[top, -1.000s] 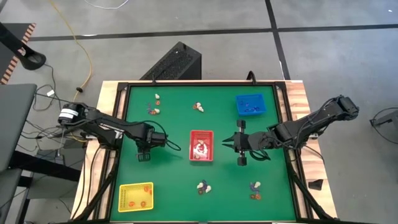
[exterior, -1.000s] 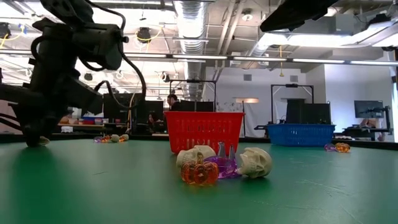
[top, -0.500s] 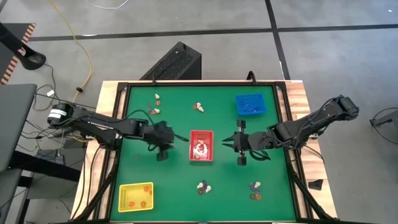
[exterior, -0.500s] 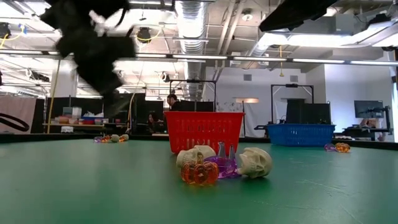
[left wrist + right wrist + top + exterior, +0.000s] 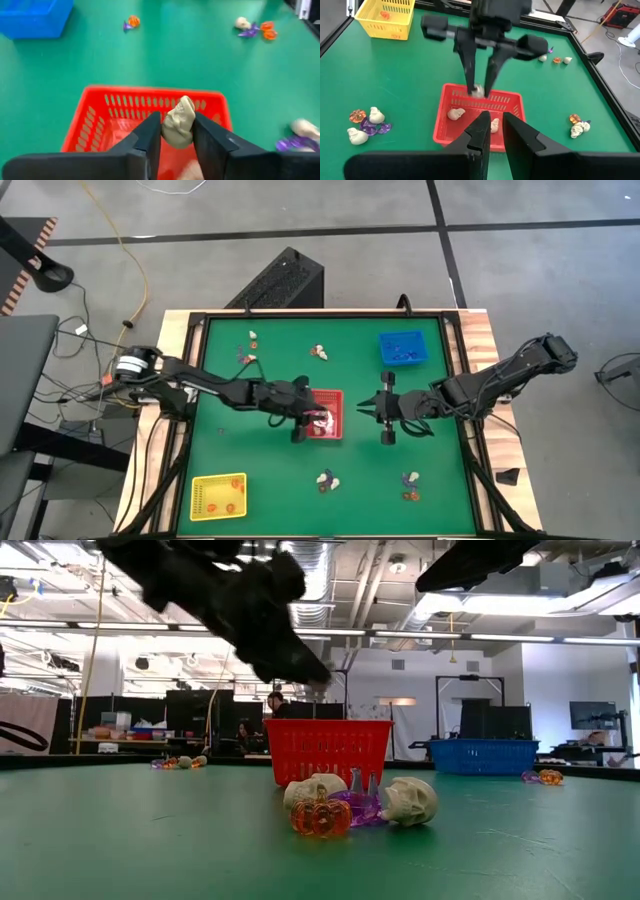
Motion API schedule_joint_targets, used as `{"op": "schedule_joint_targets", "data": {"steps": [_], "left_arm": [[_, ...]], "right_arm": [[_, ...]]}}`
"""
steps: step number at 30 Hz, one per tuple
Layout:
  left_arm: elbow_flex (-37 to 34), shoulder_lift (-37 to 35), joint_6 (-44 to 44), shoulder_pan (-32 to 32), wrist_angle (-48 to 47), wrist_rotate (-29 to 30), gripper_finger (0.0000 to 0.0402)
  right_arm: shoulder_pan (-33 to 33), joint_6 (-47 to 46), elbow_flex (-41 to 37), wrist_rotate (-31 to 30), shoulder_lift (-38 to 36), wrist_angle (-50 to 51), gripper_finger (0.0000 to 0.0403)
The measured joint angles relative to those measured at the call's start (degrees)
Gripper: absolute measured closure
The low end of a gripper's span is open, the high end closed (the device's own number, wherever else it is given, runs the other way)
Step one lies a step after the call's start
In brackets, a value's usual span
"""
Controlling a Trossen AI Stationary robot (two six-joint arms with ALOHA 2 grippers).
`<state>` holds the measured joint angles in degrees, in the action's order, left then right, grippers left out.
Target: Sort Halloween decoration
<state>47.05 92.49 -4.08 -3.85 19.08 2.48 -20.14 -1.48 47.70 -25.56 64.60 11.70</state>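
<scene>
A red tray stands mid-table with cream trinkets in it. My left gripper reaches over the tray from the table's left and is shut on a cream skull-like trinket. My right gripper hovers just right of the tray, its fingers a narrow gap apart with nothing between them. Small heaps of cream, orange and purple trinkets lie on the green mat. My left gripper pinches the cream trinket by its two sides between its two fingers. In the right wrist view the trinket sits at the fingers' free ends. The fingers slant down from the table's left. The trinket hangs clear above the red tray.
A blue tray stands at the far right and a yellow tray at the near left, each holding small pieces. In the low view one heap lies in front of the red tray. A raised frame borders the mat.
My left gripper has risen from the mat at the table's left and gone toward the right edge, to above the red tray. It has tipped from pointing down to slanting forward. The right arm has kept still.
</scene>
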Motion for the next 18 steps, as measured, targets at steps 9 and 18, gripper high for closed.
{"op": "schedule_joint_targets", "data": {"steps": [9, 18], "left_arm": [[11.9, 4.3, 5.1, 2.2, -19.1, 0.5, 0.0226], [25.3, 5.4, 20.4, 11.5, -34.0, 7.3, 0.0208]], "right_arm": [[0.0, 0.4, 0.0, 0.0, 0.0, 1.6, 0.0322], [0.0, 0.4, 0.0, 0.0, 0.0, 0.7, 0.0322]]}}
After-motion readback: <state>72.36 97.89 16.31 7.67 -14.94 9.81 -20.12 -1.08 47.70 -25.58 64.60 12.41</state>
